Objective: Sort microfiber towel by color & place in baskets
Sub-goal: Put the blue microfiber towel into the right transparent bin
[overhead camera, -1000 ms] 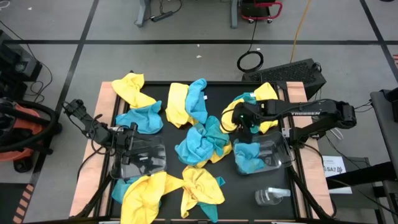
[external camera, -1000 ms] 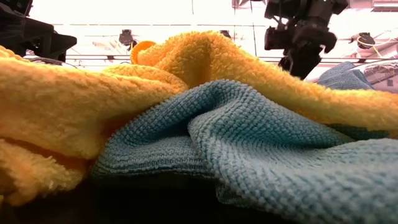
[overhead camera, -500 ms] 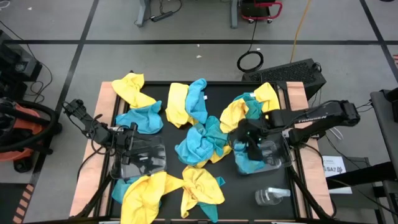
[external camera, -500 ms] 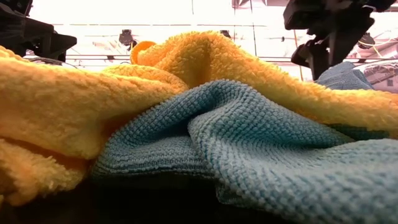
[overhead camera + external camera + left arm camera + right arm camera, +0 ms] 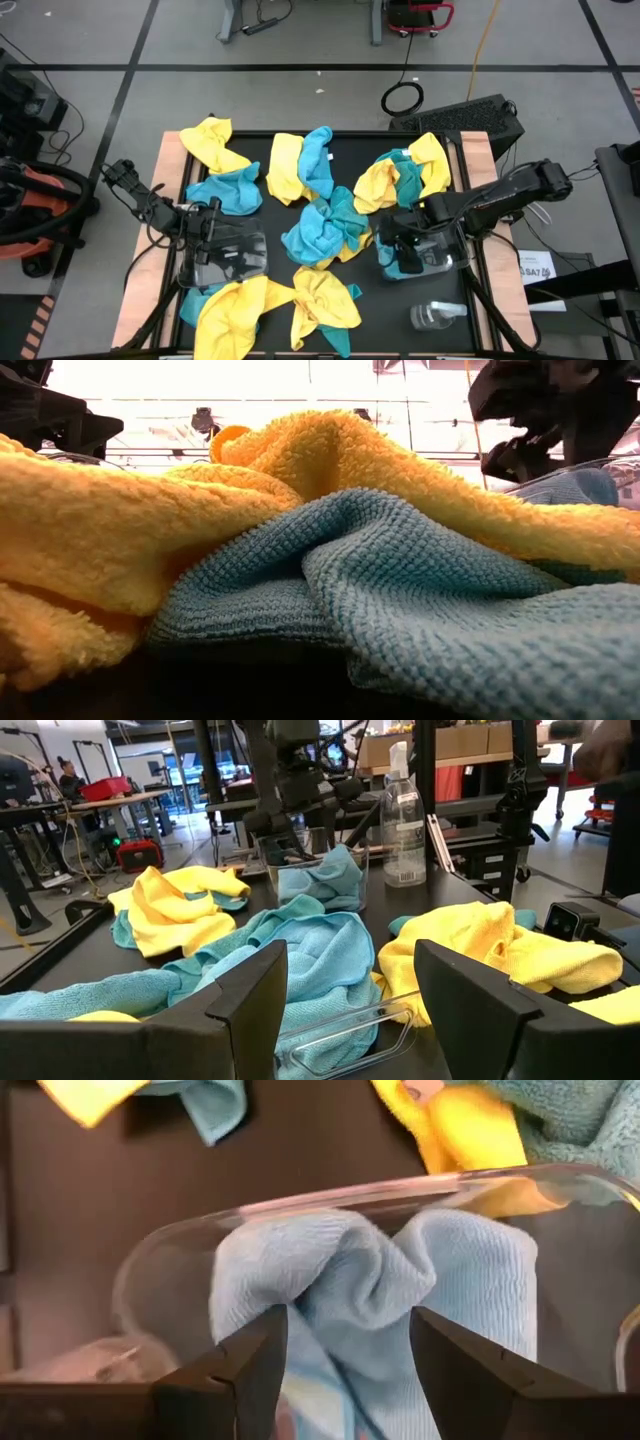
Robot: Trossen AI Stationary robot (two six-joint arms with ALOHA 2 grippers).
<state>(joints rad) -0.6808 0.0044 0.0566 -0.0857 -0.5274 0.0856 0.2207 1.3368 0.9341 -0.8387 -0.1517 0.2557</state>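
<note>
Yellow and turquoise microfiber towels lie in heaps on the black table: a centre heap (image 5: pixel 322 228), a far-right heap (image 5: pixel 405 172) and a near heap (image 5: pixel 270 305). The right basket (image 5: pixel 447 256) has one turquoise towel (image 5: pixel 370 1280) bunched inside it. My right gripper (image 5: pixel 400 240) hangs open just above that towel, pointing steeply down, with nothing between its fingers (image 5: pixel 350 1330). The left basket (image 5: pixel 235 262) sits at the near left. My left gripper (image 5: pixel 213 218) waits level and open at that basket's far rim (image 5: pixel 330 1030).
A clear spray bottle (image 5: pixel 437 316) lies near the front edge, beside the right basket. More towels lie at the far left (image 5: pixel 215 143) and far middle (image 5: pixel 300 165). In the low view a yellow and turquoise heap (image 5: pixel 330 560) fills the foreground, with my right arm (image 5: pixel 545 420) behind it.
My right gripper has swung from above the far-right heap toward the near edge and slightly down. It has turned a little on the way and now hangs over the right basket, still open and carrying nothing. The far-right heap stayed where it was.
</note>
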